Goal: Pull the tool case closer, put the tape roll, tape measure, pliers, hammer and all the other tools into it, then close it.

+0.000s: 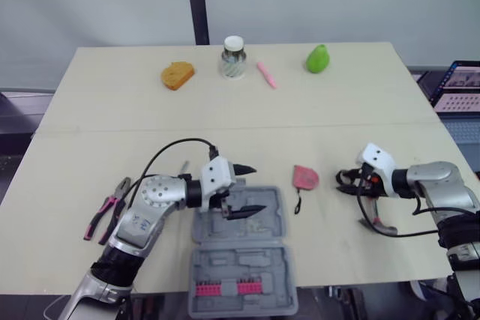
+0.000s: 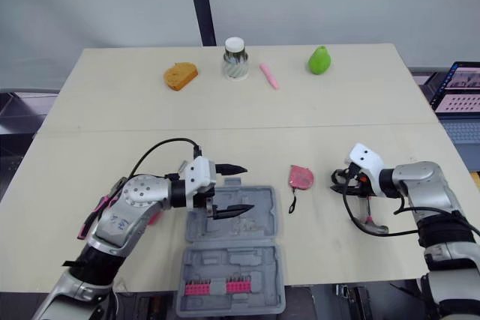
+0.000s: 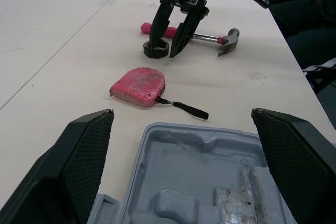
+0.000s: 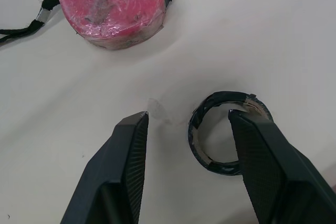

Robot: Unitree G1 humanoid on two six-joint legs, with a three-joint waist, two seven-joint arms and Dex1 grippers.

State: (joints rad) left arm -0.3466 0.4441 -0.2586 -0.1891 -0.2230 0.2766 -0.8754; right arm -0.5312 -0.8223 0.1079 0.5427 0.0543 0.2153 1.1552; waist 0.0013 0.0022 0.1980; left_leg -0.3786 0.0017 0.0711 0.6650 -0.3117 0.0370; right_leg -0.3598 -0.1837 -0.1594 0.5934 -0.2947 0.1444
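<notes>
A pale beige wooden table [image 1: 105, 110], with a seam across its middle, stands before a grey-white wall with a dark upright post [image 1: 196, 1]. An open laptop [image 1: 457, 88] shows past the table's right edge. Along the far side lie an orange-brown piece of bread [image 1: 177, 75], a glass jar with a white lid [image 1: 233, 58], a pink marker pen [image 1: 267, 74] and a green pear [image 1: 318, 58].

The grey plastic tool case [image 1: 281, 219] lies open at the near edge, its nearer half jutting over the table's front. That half holds a row of pink-red screwdriver bits [image 1: 225, 288]; the farther half shows moulded recesses.

The left gripper [image 1: 251, 189] hangs over the farther half with its fingers spread wide and nothing between them. The pliers with pink and black handles [image 1: 109, 215] lie left of that arm. The flat pink tape measure [image 1: 305, 177], with its black wrist strap, lies just right of the case.

Farther right, the right gripper [image 4: 188, 116] stands over the black tape roll [image 4: 207, 158], fingers parted: one tip is in the ring's hole, the other outside its wall, not clamped. The hammer with a pink handle and metal head [image 3: 210, 38] lies just to the right of the roll, towards the near edge.
</notes>
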